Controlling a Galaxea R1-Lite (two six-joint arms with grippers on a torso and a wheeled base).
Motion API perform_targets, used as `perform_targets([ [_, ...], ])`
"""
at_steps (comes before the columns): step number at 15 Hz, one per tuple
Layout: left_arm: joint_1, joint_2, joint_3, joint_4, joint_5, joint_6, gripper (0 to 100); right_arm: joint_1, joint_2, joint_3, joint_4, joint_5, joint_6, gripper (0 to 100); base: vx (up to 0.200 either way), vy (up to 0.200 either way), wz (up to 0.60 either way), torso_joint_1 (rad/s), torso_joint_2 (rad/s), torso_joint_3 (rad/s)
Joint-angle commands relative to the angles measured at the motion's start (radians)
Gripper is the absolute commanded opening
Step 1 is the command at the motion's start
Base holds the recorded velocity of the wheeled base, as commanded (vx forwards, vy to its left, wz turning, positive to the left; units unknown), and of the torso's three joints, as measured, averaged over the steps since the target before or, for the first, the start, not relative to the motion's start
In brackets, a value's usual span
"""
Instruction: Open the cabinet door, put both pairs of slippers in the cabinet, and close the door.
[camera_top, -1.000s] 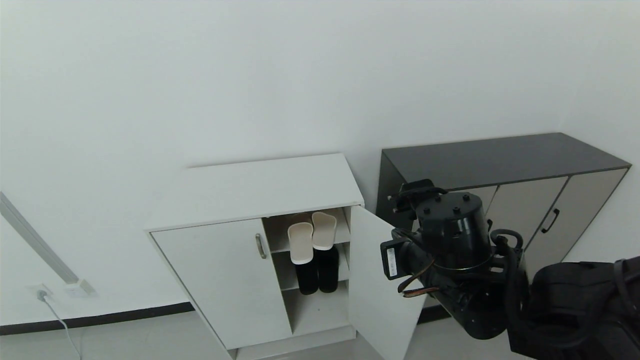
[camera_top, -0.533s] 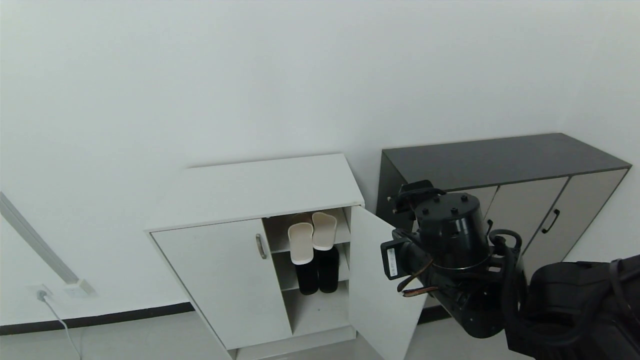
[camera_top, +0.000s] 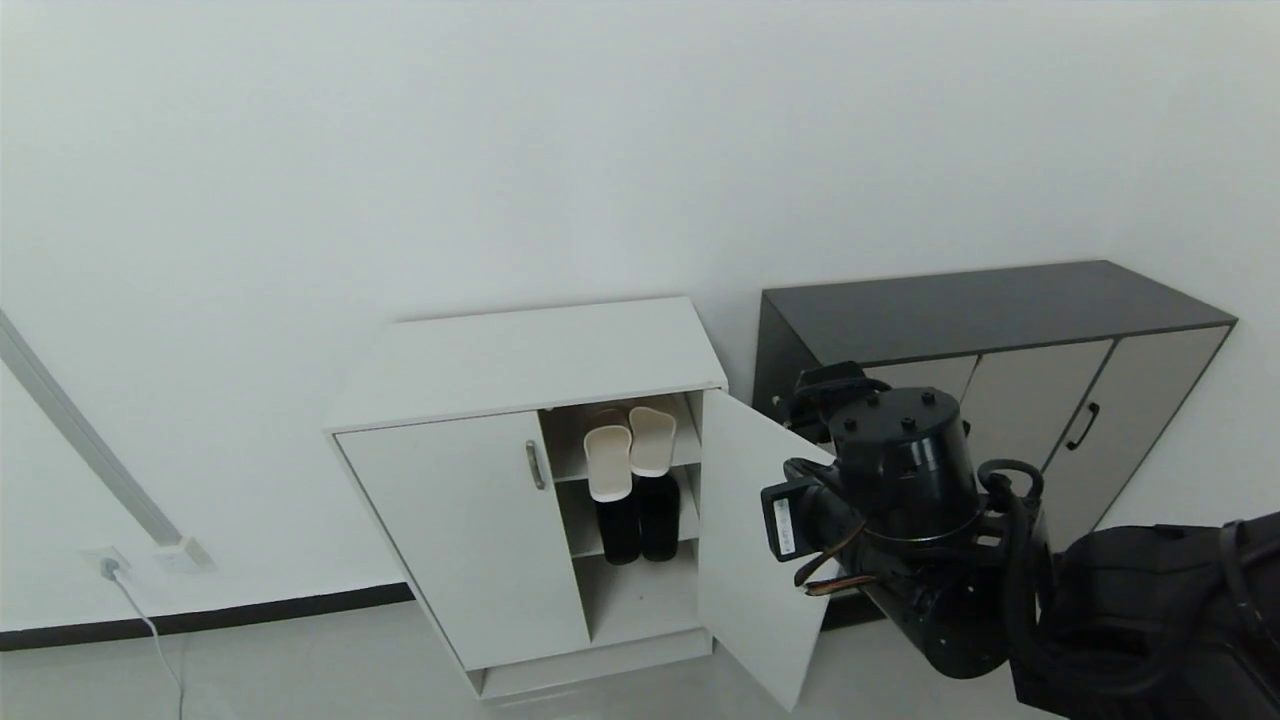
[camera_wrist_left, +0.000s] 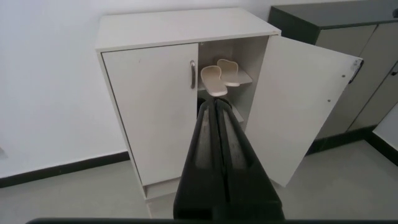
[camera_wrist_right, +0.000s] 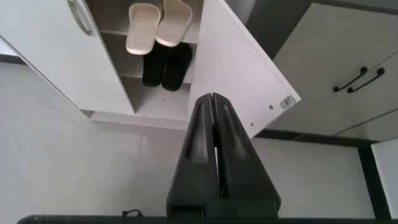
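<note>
Inside the cabinet, cream slippers are lying on the top shelf, jutting past its edge, and black slippers are lying on the shelf below. Its right door is standing open. The left gripper and right gripper are facing the cabinet, both clenched on nothing.

A dark sideboard with grey doors stands at three o'clock against the white wall. At eight o'clock, a wall socket holds a grey cable, beside a white conduit, above black skirting.
</note>
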Motion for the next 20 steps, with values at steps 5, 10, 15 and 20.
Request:
perform_targets([
  [5,0.0,0.0,0.0,0.0,0.0,-0.001,0,-0.049,0.02,-0.008,-0.025,0.035,-0.004,0,0.0,0.0,0.0,0.0,0.0,0.0],
  [10,0.0,0.0,0.0,0.0,0.0,-0.001,0,-0.178,0.095,-0.086,-0.057,0.098,-0.021,0,0.0,0.0,0.0,0.0,0.0,0.0],
  [15,0.0,0.0,0.0,0.0,0.0,0.001,0,-0.321,0.212,-0.206,-0.053,0.208,-0.015,0,0.0,0.0,0.0,0.0,0.0,0.0],
  [20,0.0,0.0,0.0,0.0,-0.001,0.001,0,-0.413,0.329,-0.313,-0.017,0.28,0.034,0,0.0,0.0,0.0,0.0,0.0,0.0],
])
